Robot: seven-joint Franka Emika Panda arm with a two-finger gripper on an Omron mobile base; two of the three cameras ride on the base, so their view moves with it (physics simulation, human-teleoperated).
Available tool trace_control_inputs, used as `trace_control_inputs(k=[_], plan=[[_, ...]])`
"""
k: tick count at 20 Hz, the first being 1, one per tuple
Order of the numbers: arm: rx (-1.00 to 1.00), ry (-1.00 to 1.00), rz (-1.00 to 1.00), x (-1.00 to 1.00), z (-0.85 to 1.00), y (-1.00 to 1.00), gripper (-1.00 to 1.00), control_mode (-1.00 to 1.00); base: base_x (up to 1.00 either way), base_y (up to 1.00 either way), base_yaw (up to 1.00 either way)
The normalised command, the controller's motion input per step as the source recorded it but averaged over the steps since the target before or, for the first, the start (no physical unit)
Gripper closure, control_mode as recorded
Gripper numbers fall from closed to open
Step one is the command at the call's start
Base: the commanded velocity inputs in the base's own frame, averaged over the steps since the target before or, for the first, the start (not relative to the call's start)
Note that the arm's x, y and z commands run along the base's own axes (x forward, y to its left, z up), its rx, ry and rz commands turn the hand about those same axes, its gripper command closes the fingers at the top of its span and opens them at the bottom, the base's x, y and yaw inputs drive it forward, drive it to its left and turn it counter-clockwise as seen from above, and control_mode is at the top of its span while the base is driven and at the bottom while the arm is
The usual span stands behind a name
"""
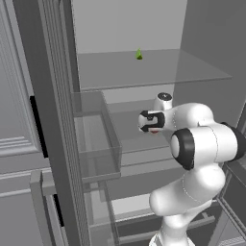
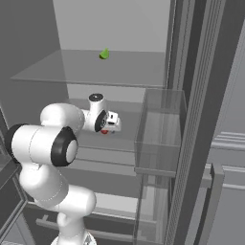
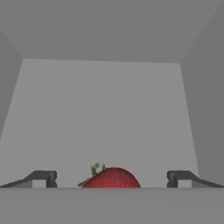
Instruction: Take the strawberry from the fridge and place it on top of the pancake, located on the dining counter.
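1. Fridge (image 1: pixel 53 120) first, since it's the big thing: door swung open, pale inside, glass shelves, clear door bins on the door side. The arm is reaching in over the middle shelf (image 2: pixel 122 139).

2. Upper glass shelf (image 1: pixel 153 69) has a tiny green cone-shaped item (image 1: pixel 139 54) toward its back. Not what we're after, and it's well above the hand anyway.

3. Gripper (image 3: pixel 111 179) is spread wide, one dark fingertip off to each side in the hand view, nothing pinched between them yet.

4. Strawberry (image 3: pixel 111 178) sits on the middle shelf, pretty much dead centre between those two tips, right up close under the hand. From the right base view you just catch a bit of red peeking out below the hand, near the shelf's front edge rather than its back.

5. So the way I read it, the berry is straight ahead along the gripper's own line, evenly gapped on both sides. Looks like it only needs to ease forward a touch and close. No sideways fix that I can see.
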Motion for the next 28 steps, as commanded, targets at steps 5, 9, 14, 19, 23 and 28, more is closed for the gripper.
trace_control_inputs(k=[5,9,14,19,23,28], plan=[[0.00,0.00,0.00,0.00,-0.07,0.00,1.00,-1.00,0.00,0.00,0.00],[0.00,0.02,0.00,0.00,0.00,0.00,1.00,-1.00,0.00,0.00,0.00],[0.00,-0.01,0.00,-0.25,0.00,0.00,1.00,-1.00,0.00,0.00,0.00],[0.00,-0.09,-0.05,-0.65,0.06,0.00,1.00,-1.00,0.00,0.00,0.00],[0.00,-0.08,-0.09,-0.79,0.45,0.00,1.00,-1.00,0.00,0.00,0.00],[0.00,-0.06,-0.10,-0.70,0.71,0.03,1.00,-1.00,0.00,0.00,0.00]])
